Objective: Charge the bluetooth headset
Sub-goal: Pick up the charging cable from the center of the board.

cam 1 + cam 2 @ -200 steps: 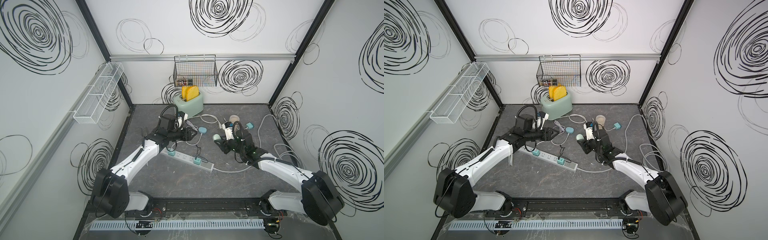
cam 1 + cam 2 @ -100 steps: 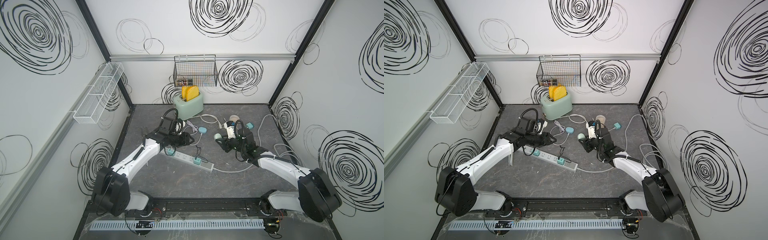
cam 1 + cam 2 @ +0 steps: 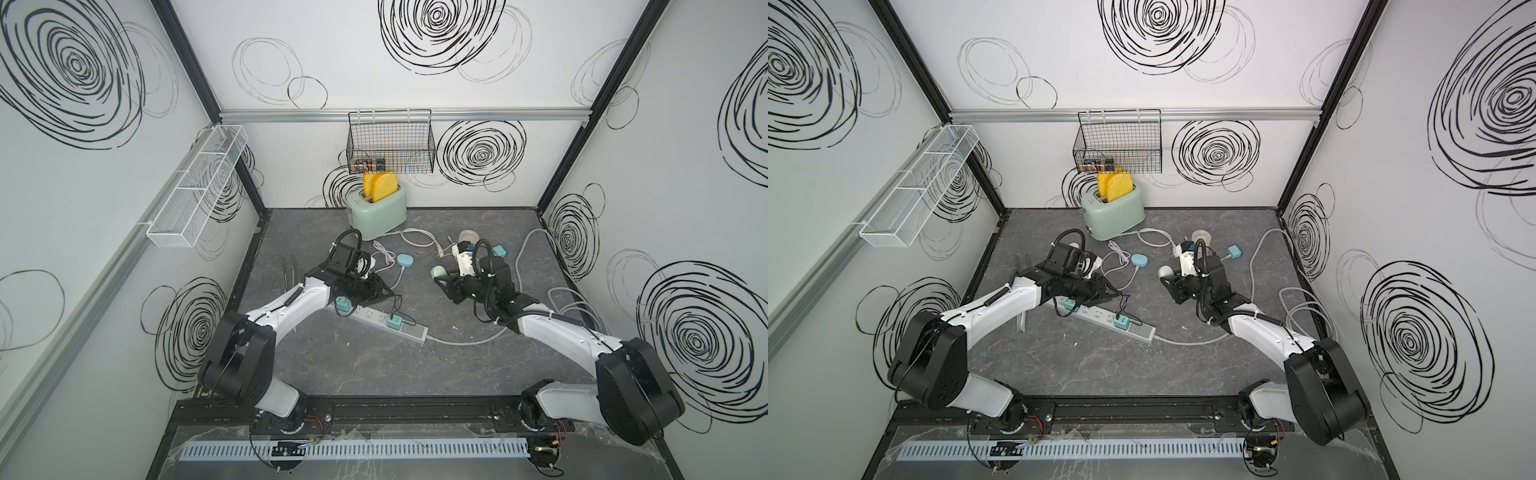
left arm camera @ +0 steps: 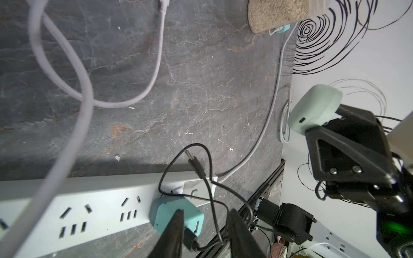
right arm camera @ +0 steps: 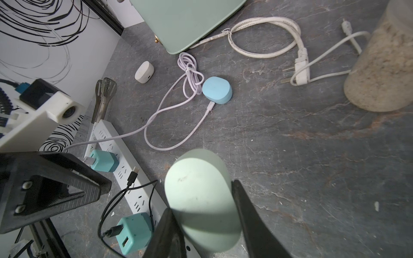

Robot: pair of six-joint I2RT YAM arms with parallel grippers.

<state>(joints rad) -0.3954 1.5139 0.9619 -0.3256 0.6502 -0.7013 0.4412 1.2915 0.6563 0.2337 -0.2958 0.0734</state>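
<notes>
Jaws first: left gripper (image 4: 205, 212) stands part open, low over the power strip (image 4: 89, 201) near its cord end. Its fingers sit either side of the thin black cable (image 4: 165, 176) w/ a clear gap, nothing pinched that I can see. Right gripper (image 5: 202, 198) is clamped on the pale green headset case (image 4: 315, 111). Case is held off the table beyond the strip's cord end, well apart from it, port side turned toward the strip.

The cable's free plug (image 4: 195, 164) lies at the strip's edge, just beside the teal charger (image 4: 165, 207) it runs from.

Risks, imo:
- A grab mid-cable, not at the plug, leaves the tip floppy, so no lining up w/ that tiny port.
- A tug could pull the USB end out of the charger or drag the strip.
- Case is rounded & smooth, so a push from the plug may twist it in the grip.

Hard to see: in both top views the left fingertips hide under the wrist. Can't tell if the cable touches a pad, nor whether the strip is switched on.
</notes>
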